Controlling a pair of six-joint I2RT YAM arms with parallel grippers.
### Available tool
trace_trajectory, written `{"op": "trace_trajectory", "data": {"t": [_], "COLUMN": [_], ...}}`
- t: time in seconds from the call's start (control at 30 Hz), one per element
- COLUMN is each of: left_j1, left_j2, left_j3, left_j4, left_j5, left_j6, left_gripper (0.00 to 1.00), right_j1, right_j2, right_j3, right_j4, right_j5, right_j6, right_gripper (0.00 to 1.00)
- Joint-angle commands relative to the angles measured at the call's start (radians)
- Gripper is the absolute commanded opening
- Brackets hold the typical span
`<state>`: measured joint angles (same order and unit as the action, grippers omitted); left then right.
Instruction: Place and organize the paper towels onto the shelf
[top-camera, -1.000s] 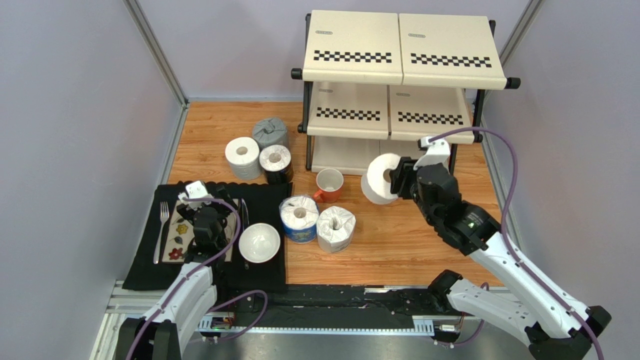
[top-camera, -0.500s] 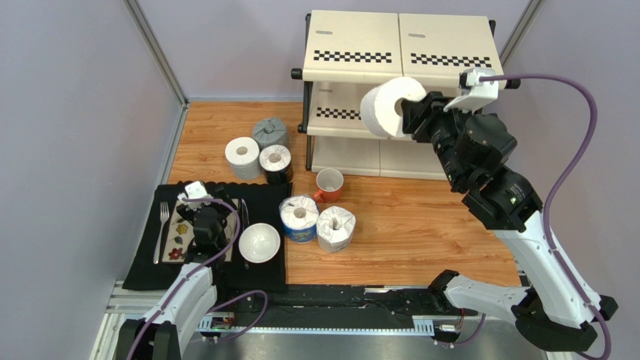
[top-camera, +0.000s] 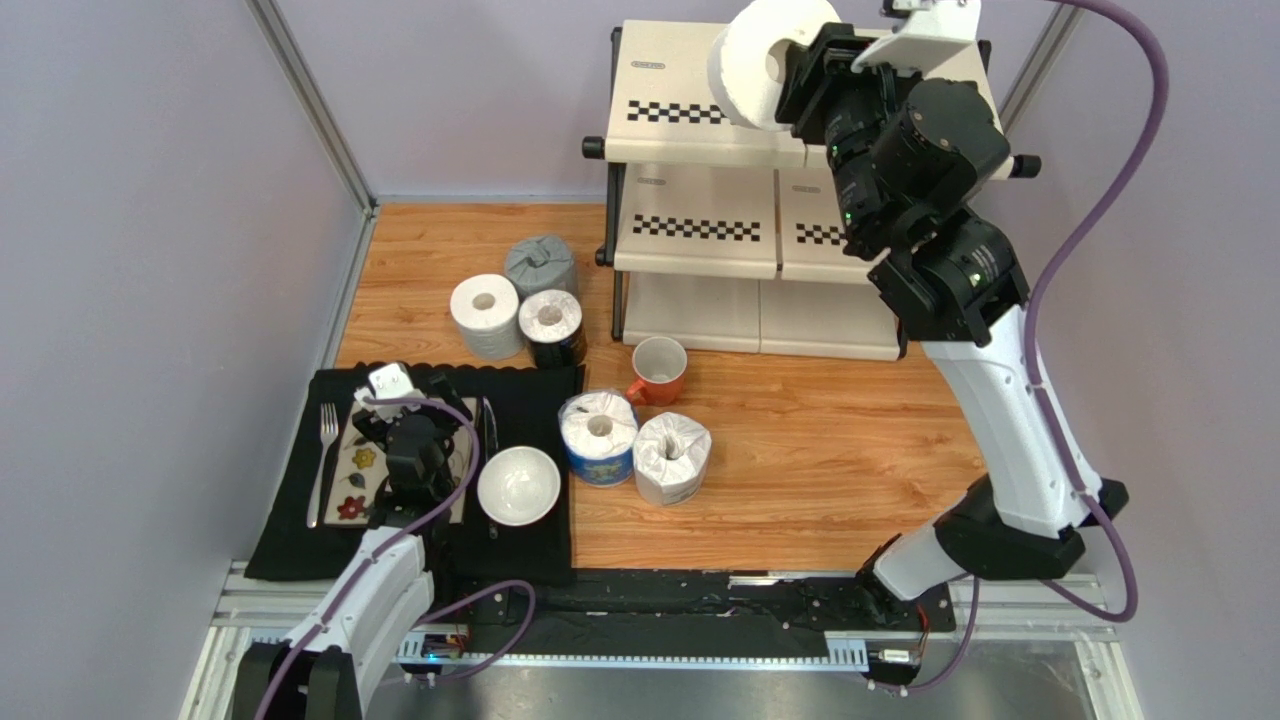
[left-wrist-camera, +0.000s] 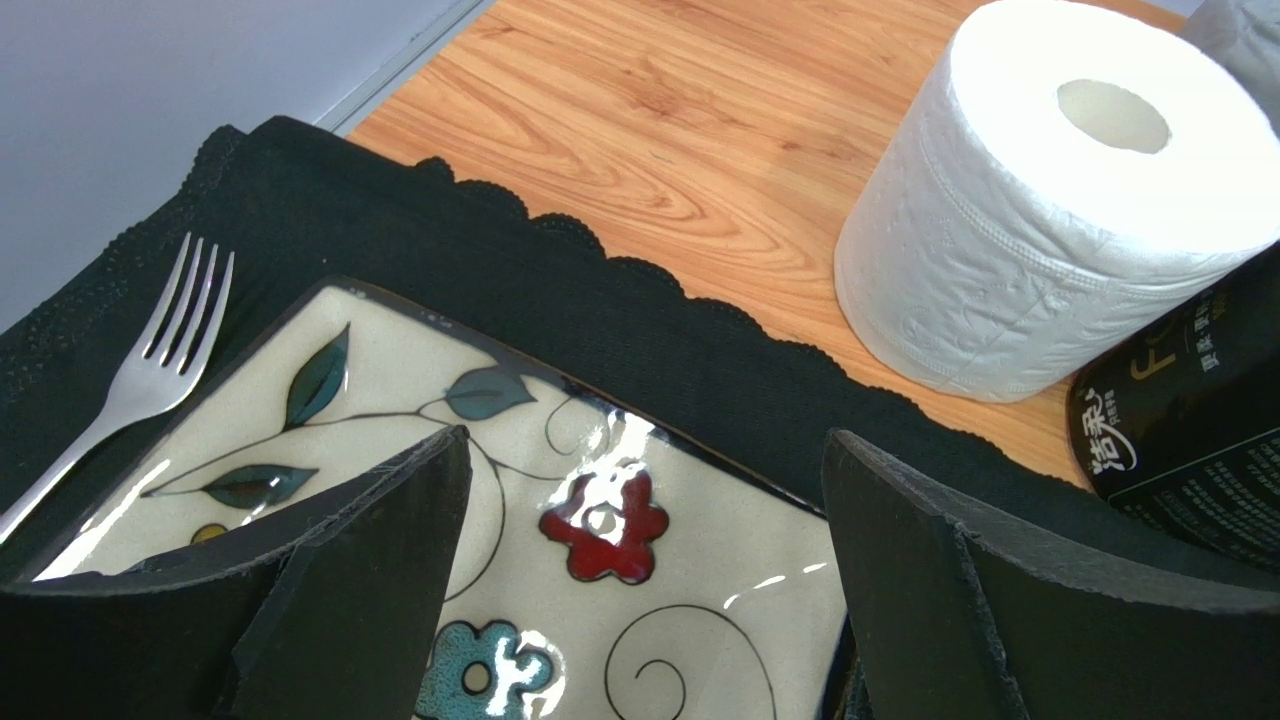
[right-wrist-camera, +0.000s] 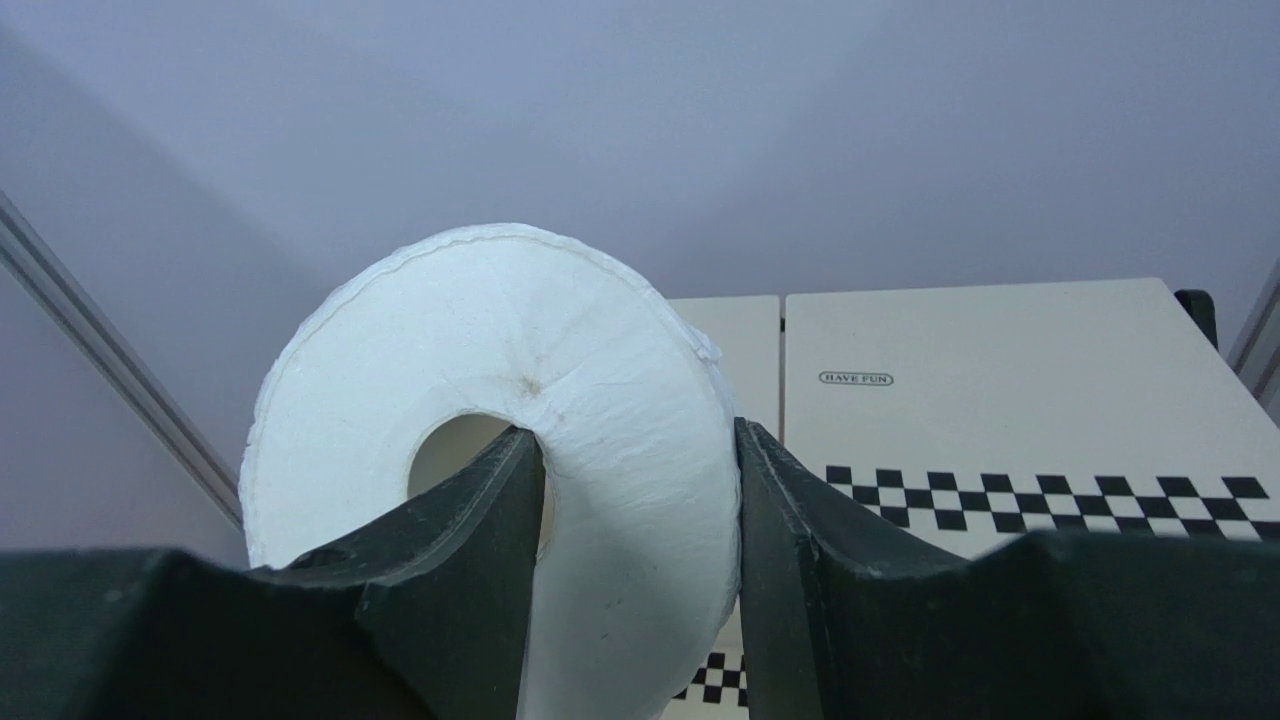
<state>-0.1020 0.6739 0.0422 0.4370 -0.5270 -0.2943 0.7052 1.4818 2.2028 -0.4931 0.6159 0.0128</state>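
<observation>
I am gripping the soft, light plain white paper towel roll (top-camera: 756, 60) by its core wall, right gripper (right-wrist-camera: 631, 465) clamped and probably denting it, up at the top level of the cream shelf; left gripper (left-wrist-camera: 646, 570) is gaping wide, empty.

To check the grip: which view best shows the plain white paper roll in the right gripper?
Right wrist: the white roll fills it, one finger inside the core. Top external shows it small, near the cream shelf. Left wrist misses it.

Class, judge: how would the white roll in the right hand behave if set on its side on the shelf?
Probably light: the hand holds the roll aloft by one pinched wall. Round, so it may well roll across the flat shelf unless stood on end.
</observation>
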Motion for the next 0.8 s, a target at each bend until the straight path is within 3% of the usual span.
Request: {"op": "trace_trajectory", "data": {"t": [0.0,0.4,0.77], "left_j1": [0.005,0.005,0.005], "left_j2": [0.009,0.006,0.007], "left_j3": [-0.205,-0.206,-0.206], "left_j4": [0.012,0.011,0.008], "left_j5": [-0.008,-0.013,-0.016], "left_j6": [-0.014,-0.019,-0.019], "left_gripper": [0.95,0.94,0.94], "right_j1": [-0.024,-0.113,-0.147], "right_j2": [0.070,0.210,0.193], "right_j3": [0.130,0.348,0.265], "right_j4": [0.073,0.018,-0.041], "right_j5": [0.030,-0.007,-0.038], "right_j6": [-0.105,-0.091,-0.050], "right_gripper": [0.18,0.16,0.16]}}
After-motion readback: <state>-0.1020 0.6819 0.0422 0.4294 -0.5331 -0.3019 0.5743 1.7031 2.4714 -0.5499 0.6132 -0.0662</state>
